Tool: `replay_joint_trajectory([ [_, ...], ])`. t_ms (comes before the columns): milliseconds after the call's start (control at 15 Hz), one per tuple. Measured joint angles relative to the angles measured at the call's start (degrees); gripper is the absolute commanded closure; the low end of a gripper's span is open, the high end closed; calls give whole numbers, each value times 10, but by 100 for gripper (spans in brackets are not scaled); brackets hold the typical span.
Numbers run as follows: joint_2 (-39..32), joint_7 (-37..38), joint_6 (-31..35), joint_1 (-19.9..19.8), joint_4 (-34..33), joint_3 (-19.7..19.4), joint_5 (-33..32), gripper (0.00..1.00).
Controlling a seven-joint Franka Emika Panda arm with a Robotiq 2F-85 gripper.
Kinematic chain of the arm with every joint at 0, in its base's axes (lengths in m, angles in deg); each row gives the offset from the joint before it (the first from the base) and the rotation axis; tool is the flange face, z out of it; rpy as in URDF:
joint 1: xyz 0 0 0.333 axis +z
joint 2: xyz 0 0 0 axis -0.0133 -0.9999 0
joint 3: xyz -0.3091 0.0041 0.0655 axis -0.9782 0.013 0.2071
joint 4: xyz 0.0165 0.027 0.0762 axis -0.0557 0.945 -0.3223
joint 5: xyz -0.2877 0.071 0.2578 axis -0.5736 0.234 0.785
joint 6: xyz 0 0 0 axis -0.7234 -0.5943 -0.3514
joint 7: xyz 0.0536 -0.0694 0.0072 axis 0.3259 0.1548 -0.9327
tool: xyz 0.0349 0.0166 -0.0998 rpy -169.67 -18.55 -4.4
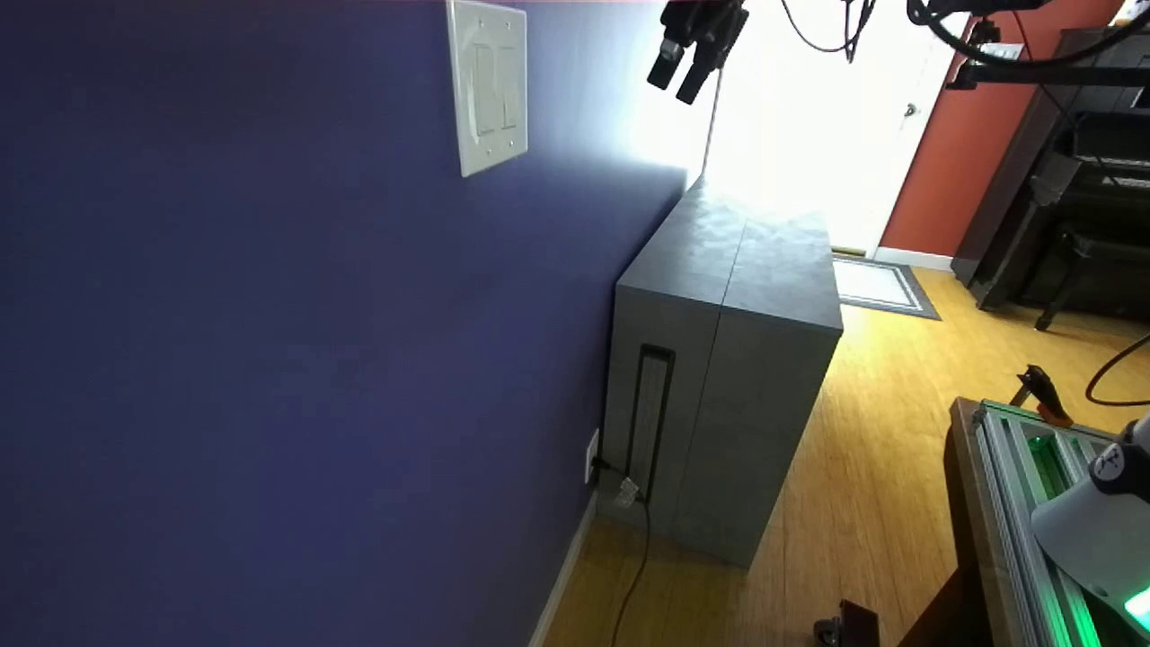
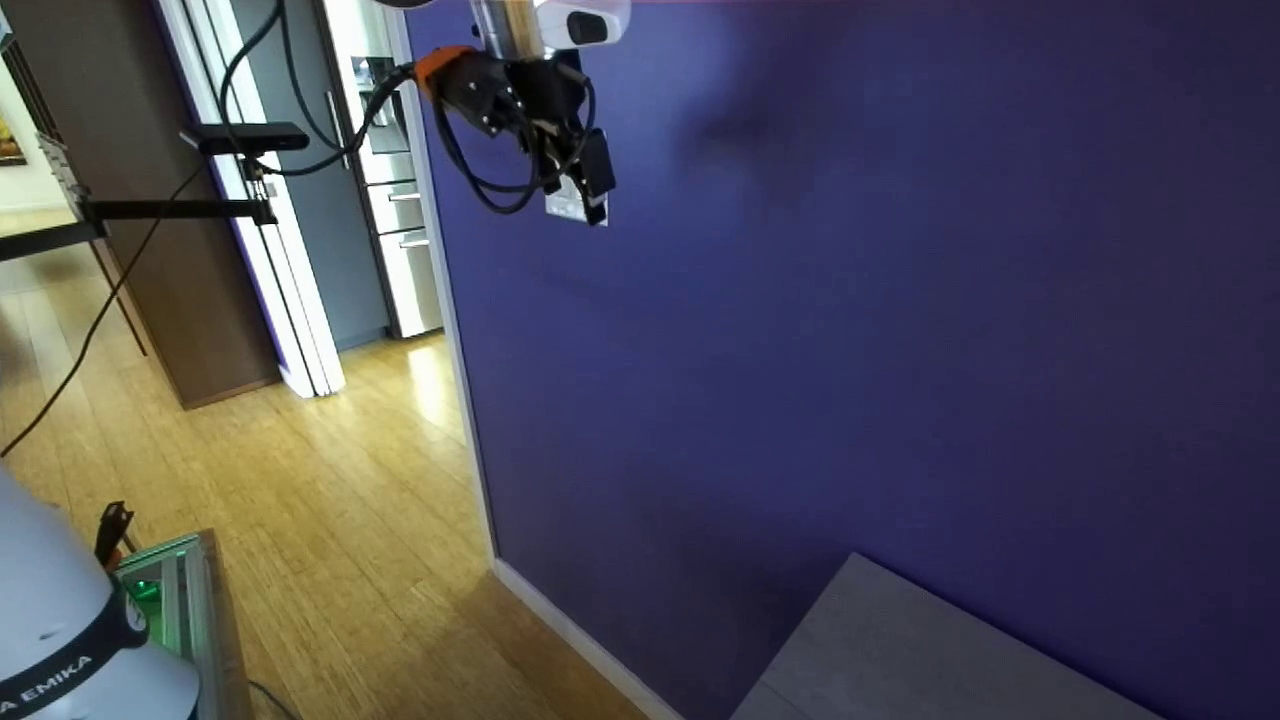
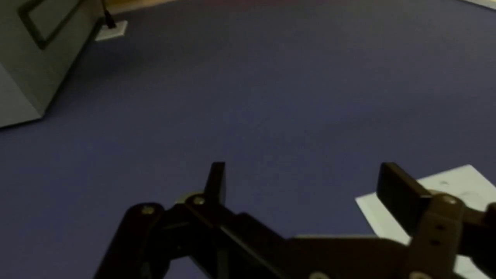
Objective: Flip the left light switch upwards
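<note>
A white light switch plate [image 1: 492, 155] is on the purple wall, with two tall rockers side by side: the left switch [image 1: 484, 90] and the right switch [image 1: 509, 88]. Whether each rocker is up or down I cannot tell. My black gripper [image 1: 676, 87] points down to the right of the plate, apart from it. In an exterior view the gripper [image 2: 598, 205] covers most of the plate [image 2: 563, 203]. In the wrist view my gripper [image 3: 302, 164] is open, with nothing between its fingers. Its right finger hides part of the plate [image 3: 461, 182], and the rockers are not clear there.
A grey cabinet [image 1: 710, 386] stands against the purple wall [image 1: 314, 359] below, also seen in the wrist view [image 3: 38, 66]. A wall outlet [image 1: 591, 456] with a plugged cord is beside it. Cables [image 2: 480, 185] hang around my gripper. A camera bar [image 2: 180, 209] stands behind the arm.
</note>
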Motion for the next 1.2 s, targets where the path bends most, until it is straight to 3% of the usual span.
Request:
replay_joint_trajectory([
  [267,-1,-27,26,43,-25,9,80,0],
  [333,-1,-37,35,54,-27,10,103,25],
  [467,-6,-62,56,74,-29,11,157,34],
  [667,-21,-96,82,94,-32,11,227,56],
  [1067,-71,-104,70,97,-59,14,315,98],
  [1200,-88,-104,70,91,-68,20,319,100],
])
